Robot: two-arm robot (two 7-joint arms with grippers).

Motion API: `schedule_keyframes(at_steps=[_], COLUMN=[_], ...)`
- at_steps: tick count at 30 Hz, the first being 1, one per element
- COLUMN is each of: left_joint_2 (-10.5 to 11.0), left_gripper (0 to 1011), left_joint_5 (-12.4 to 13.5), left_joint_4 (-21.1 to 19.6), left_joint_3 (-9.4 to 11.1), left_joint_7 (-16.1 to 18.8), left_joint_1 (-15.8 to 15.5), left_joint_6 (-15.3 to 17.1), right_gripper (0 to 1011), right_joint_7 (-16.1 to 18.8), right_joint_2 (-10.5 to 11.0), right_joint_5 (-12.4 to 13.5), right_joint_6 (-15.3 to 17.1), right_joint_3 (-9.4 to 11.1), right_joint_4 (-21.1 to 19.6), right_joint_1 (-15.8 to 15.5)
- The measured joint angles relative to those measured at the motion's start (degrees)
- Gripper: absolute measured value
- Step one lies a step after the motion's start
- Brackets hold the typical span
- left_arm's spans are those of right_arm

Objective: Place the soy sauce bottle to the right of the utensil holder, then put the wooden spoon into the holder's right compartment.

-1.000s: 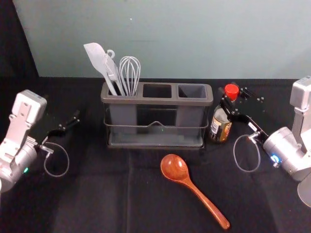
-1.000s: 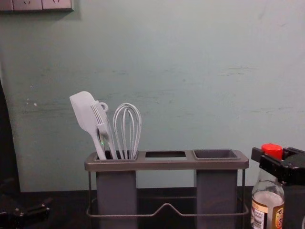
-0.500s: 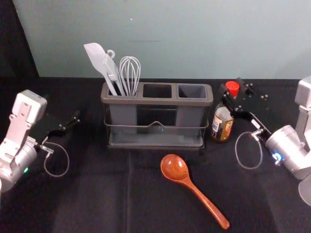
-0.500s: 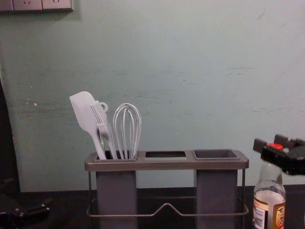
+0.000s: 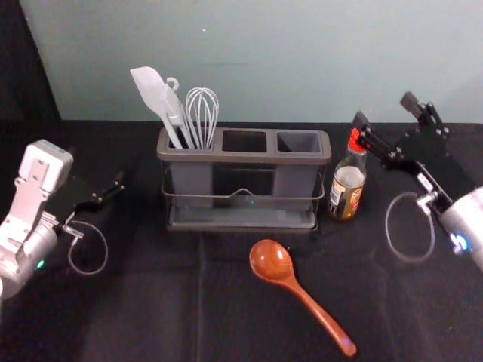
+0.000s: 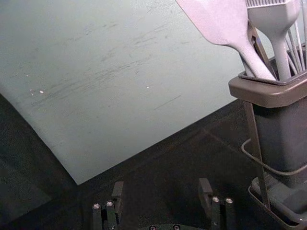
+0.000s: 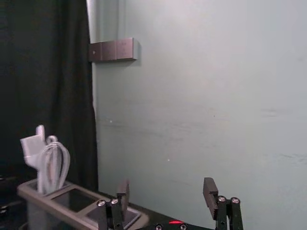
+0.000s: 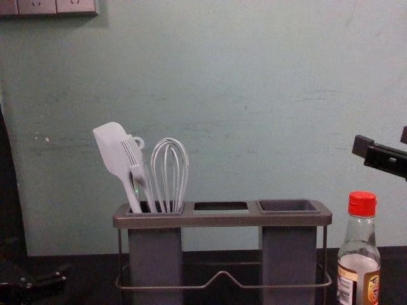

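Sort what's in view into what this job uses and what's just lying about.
For the job:
- soy sauce bottle, standing right of the holder
- utensil holder, right compartment empty
- wooden spoon, lying in front
- right hand, open, raised near the bottle

Not for it:
- spatula, brush and whisk, in the left compartment
- left hand, open, idle at the left

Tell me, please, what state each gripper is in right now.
Left gripper: open, empty, left of the holder.
Right gripper: open, empty, higher than the bottle.
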Motion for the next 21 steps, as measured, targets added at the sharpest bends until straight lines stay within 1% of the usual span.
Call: schedule_keyframes(at_steps=[1, 2, 4, 8, 9, 13, 14, 17, 18, 21], left_joint_2=[0.0, 0.0, 0.0, 0.0, 0.0, 0.0, 0.0, 0.0, 0.0, 0.0], left_gripper=[1000, 1000, 1000, 1000, 1000, 1000, 1000, 1000, 1000, 1000], left_joint_5=[0.0, 0.0, 0.0, 0.0, 0.0, 0.0, 0.0, 0.0, 0.0, 0.0], left_joint_4=[0.0, 0.0, 0.0, 0.0, 0.0, 0.0, 0.0, 0.0, 0.0, 0.0], left_joint_3=[0.0, 0.0, 0.0, 0.0, 0.0, 0.0, 0.0, 0.0, 0.0, 0.0], left_joint_7=[0.0, 0.0, 0.0, 0.0, 0.0, 0.0, 0.0, 0.0, 0.0, 0.0], left_joint_1=[0.0, 0.0, 0.0, 0.0, 0.0, 0.0, 0.0, 0.0, 0.0, 0.0], left_joint_6=[0.0, 0.0, 0.0, 0.0, 0.0, 0.0, 0.0, 0.0, 0.0, 0.0], right_gripper=[987, 1002, 1000, 1000, 1000, 1000, 1000, 1000, 1000, 1000], right_joint_7=[-0.2, -0.3, -0.3, 0.2, 0.4, 0.7, 0.9, 0.8, 0.7, 0.2], right_joint_2=[0.3, 0.5, 0.9, 1.8, 1.9, 2.1, 2.1, 1.9, 1.7, 1.1], right_joint_5=[-0.2, -0.2, -0.3, -0.3, -0.4, -0.7, -0.8, -1.3, -1.9, -3.0], right_joint_6=[0.5, 0.8, 1.3, 2.4, 2.8, 3.4, 3.7, 4.3, 4.9, 6.0], right_joint_3=[0.2, 0.3, 0.3, -0.1, -0.5, -1.7, -2.4, -3.7, -4.6, -6.5], right_joint_4=[-1.7, -2.6, -4.6, -6.7, -7.2, -7.9, -8.0, -8.1, -8.1, -7.4], right_joint_1=[-1.4, -2.0, -4.0, -6.3, -7.0, -8.1, -8.5, -8.9, -9.2, -9.3])
